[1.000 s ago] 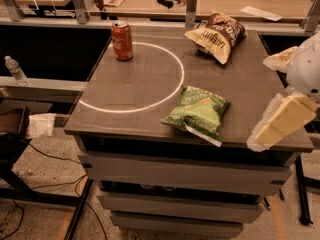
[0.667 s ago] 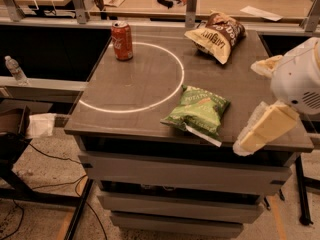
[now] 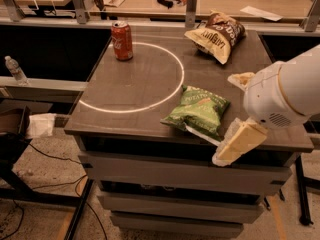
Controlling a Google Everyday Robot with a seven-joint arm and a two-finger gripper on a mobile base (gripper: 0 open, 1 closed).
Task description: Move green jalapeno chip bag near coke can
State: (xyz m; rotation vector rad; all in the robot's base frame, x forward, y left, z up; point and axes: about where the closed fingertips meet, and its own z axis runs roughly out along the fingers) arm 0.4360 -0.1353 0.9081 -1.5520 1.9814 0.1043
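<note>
The green jalapeno chip bag [image 3: 197, 111] lies flat near the front right of the dark table [image 3: 135, 84]. The coke can [image 3: 122, 40] stands upright at the table's back left, on the edge of a white circle painted on the top. My gripper [image 3: 225, 119] hangs at the table's front right, just right of the green bag. It is open and holds nothing. One cream finger [image 3: 239, 143] reaches down past the table's front edge, and the other [image 3: 241, 79] peeks out behind the white wrist.
A brown and cream chip bag [image 3: 217, 34] lies at the back right of the table. A clear water bottle [image 3: 15, 70] stands on a ledge to the left. Another bench with loose items runs behind the table. Drawers sit under the table top.
My arm has swung leftward and forward, bringing the gripper closer to the green bag. The bag, the can and the brown bag have not moved.
</note>
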